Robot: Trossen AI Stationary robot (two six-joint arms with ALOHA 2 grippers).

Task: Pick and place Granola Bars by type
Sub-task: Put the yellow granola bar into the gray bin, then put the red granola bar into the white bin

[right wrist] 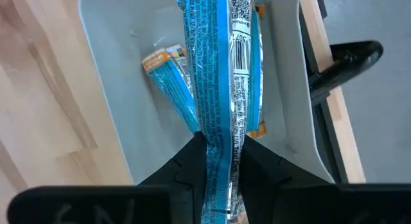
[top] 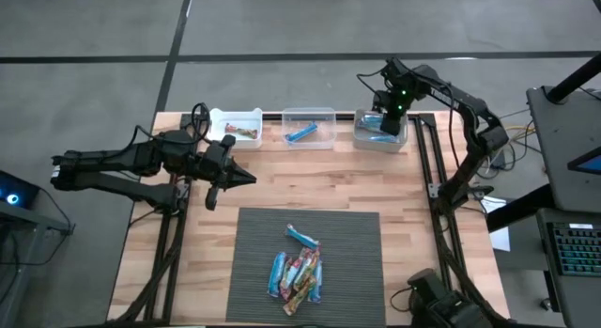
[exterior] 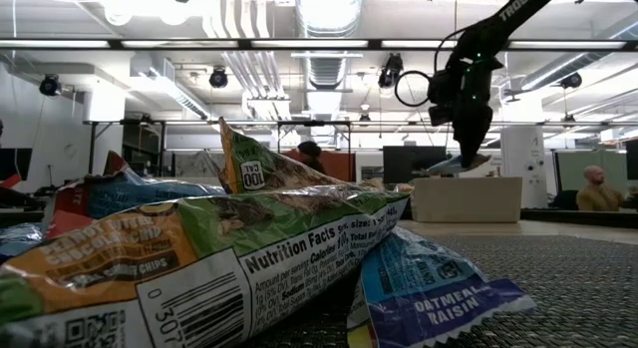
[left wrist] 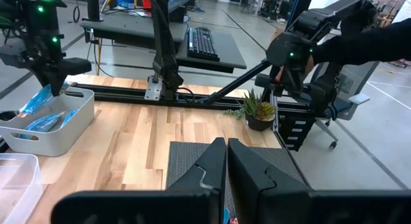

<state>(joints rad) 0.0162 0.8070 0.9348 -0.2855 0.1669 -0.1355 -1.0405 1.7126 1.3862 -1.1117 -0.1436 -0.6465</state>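
One blue bar (right wrist: pixel 218 89), long axis running out from the right hand (right wrist: pixel 221 161) pinching it, hangs above the grey bin (right wrist: pixel 128 76); left hand (left wrist: pixel 226 161) shut, idle.

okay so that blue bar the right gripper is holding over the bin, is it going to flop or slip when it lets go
Probably only slight flop: the blue bar juts out nearly straight from the right gripper, so it looks fairly stiff. Its glossy foil wrapper may be slippery. Likely light, it should drop flat among the bars in the grey bin.

Two dark jointed arms with black cables, green indicator lights, and matte-black wedge-shaped fingers (left wrist: pixel 253 176).
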